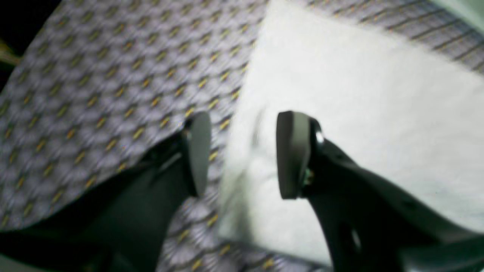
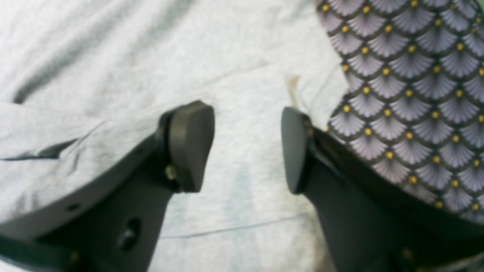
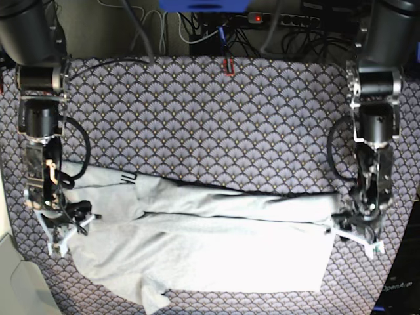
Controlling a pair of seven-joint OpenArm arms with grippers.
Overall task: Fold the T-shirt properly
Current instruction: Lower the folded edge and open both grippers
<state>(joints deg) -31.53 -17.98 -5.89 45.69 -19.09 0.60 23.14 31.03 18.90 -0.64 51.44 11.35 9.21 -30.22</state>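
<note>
The light grey T-shirt (image 3: 216, 249) lies spread lengthwise across the table, its upper part folded down over the body, with a bit of black lettering showing at its left end. My left gripper (image 3: 348, 226) hangs open over the shirt's right edge. In the left wrist view its fingers (image 1: 293, 155) straddle the hem of the T-shirt (image 1: 359, 113) and grip nothing. My right gripper (image 3: 65, 226) stands at the shirt's left end. It is open too, and plain grey T-shirt fabric (image 2: 242, 75) lies flat beneath the right gripper (image 2: 245, 149).
A scallop-patterned purple-grey cloth (image 3: 210, 118) covers the table under the shirt and shows in both wrist views (image 1: 94, 94) (image 2: 416, 94). Cables and a power strip (image 3: 262, 20) run along the back edge. Both arm columns stand at the far corners.
</note>
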